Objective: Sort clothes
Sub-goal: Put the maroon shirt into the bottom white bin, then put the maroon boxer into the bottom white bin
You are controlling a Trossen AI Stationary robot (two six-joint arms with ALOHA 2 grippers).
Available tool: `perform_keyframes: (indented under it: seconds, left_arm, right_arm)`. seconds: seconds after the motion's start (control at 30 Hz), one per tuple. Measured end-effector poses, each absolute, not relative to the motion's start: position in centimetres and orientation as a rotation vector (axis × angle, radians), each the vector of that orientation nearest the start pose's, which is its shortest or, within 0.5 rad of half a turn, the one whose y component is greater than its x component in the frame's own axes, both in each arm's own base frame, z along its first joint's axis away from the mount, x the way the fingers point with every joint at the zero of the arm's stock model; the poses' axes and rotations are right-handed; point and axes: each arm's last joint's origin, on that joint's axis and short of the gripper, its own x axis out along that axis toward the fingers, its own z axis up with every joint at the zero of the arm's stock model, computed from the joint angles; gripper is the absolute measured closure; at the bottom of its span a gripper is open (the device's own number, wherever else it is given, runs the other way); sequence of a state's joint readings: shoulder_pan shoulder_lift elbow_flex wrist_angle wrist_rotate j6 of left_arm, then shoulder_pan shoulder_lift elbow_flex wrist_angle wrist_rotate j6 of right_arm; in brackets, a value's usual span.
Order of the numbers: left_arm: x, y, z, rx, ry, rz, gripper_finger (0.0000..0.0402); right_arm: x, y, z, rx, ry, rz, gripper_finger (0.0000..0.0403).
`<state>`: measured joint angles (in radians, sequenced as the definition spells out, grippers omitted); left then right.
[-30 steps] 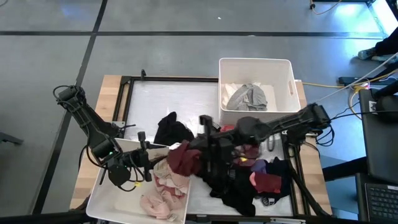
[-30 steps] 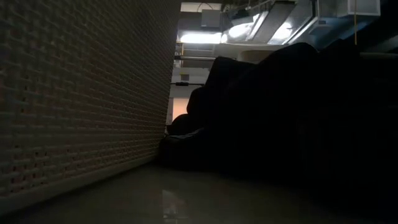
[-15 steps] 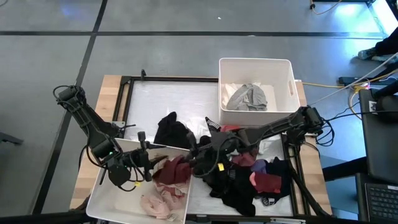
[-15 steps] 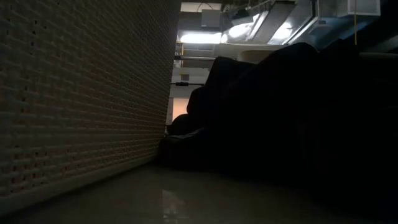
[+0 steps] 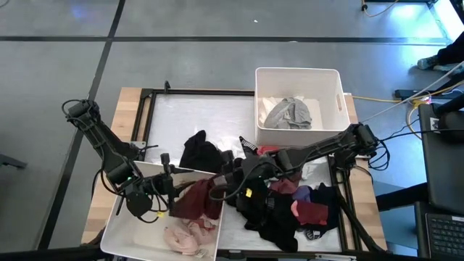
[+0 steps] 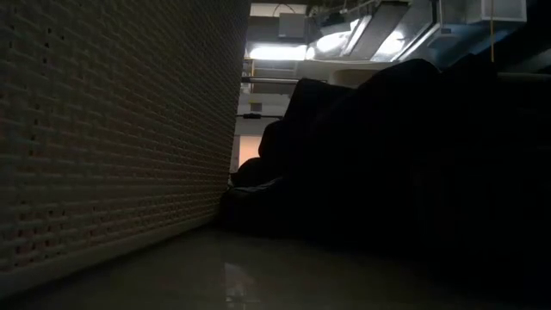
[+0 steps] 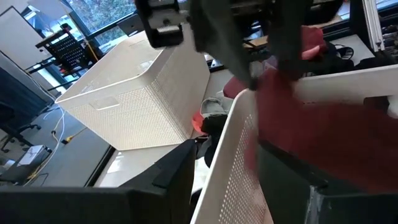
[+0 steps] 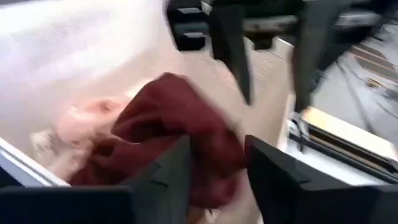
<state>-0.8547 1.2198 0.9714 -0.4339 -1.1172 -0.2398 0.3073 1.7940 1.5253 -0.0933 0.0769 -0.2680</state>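
Two white bins stand on the table: the far bin (image 5: 298, 105) holds a grey garment (image 5: 288, 113), the near bin (image 5: 127, 232) a pink one (image 5: 185, 238). Between them sprawls the clothes pile (image 5: 279, 206), mostly black and maroon, limp and light, best pinched at a raised fold. Right gripper (image 5: 217, 190), fingers parted, releases a maroon garment (image 5: 194, 203) over the near bin's rim. Left gripper (image 5: 168, 194) waits beside it, fingers apart and empty.

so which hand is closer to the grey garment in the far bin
Right. The right hand is at the near bin's rim by the maroon garment, nearer the grey garment. The left hand sits farther off, over the near bin.
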Motion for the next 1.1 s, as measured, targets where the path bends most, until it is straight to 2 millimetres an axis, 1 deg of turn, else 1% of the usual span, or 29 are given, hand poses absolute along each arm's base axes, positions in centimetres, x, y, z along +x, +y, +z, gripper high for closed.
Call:
perform_keyframes:
  seconds: [0.1,0.23,0.33,0.4,0.53,0.67,0.77,0.93,1.1]
  left_arm:
    - [18.0,-16.7,29.9,0.338,0.342,0.292,0.0245]
    - [17.9,-16.7,29.9,0.339,0.342,0.291,0.0245]
    - [18.0,-16.7,29.9,0.338,0.342,0.291,0.0245]
    - [18.0,-16.7,29.9,0.336,0.342,0.291,0.0245]
    - [18.0,-16.7,29.9,0.335,0.341,0.291,0.0245]
    - [18.0,-16.7,29.9,0.334,0.341,0.291,0.0245]
    - [18.0,-16.7,29.9,0.333,0.341,0.292,0.0245]
    - [18.0,-16.7,29.9,0.321,0.340,0.293,0.0245]
    - [18.0,-16.7,29.9,0.321,0.340,0.293,0.0245]
  right_arm:
    - [38.9,11.9,33.2,-0.373,0.361,0.221,0.0213]
    - [36.7,11.2,34.8,-0.373,0.422,0.199,0.0191]
    - [34.6,10.5,36.3,-0.275,0.472,0.179,0.0187]
    - [33.2,10.1,36.9,-0.189,0.524,0.156,0.0187]
    - [30.7,9.3,36.4,-0.038,0.733,0.084,0.0191]
    - [28.8,8.7,35.2,0.064,0.957,-0.024,0.0191]
    - [27.9,8.5,33.7,0.098,1.070,-0.116,0.0192]
    - [26.2,8.3,29.5,0.109,1.281,-0.270,0.0192]
    - [24.5,7.7,25.1,0.159,1.422,-0.438,0.0192]
